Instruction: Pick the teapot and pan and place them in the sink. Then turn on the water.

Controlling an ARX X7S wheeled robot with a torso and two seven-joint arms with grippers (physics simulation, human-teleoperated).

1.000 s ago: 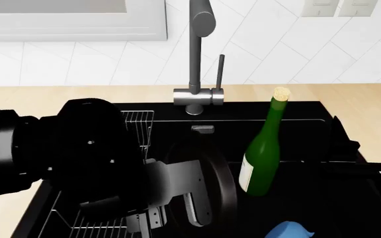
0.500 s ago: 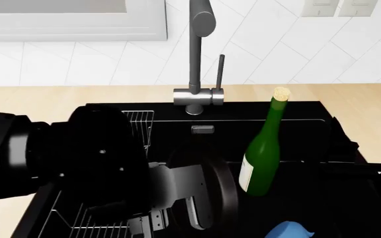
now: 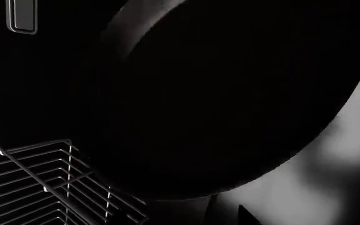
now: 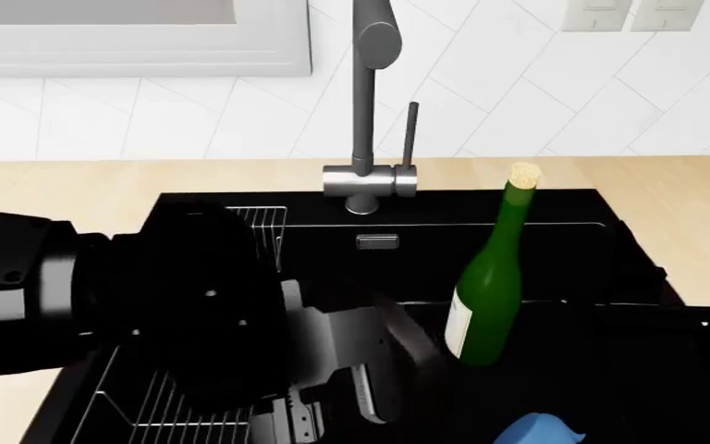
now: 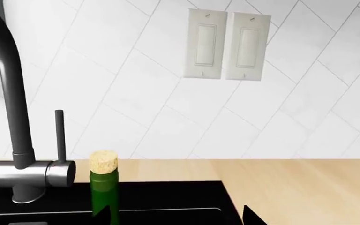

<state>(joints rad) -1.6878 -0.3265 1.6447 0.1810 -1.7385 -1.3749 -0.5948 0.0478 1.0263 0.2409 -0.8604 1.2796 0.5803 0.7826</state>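
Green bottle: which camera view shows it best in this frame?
The head view: the green bottle shows nearly whole, cork to label, standing upright in the sink. The right wrist view catches only its cork and neck beside the faucet. The left wrist view shows none of it.

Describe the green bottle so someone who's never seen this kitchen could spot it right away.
Start at the tall grey faucet behind the black sink. Just to its right, the green bottle stands upright in the basin. It is the only tall green glass thing, stopped with a pale cork; the teapot below it is low and light blue.

One green bottle [image 4: 488, 287], one faucet [image 4: 372, 111], two wall switches [image 5: 227, 44], one wire rack [image 3: 36, 183].
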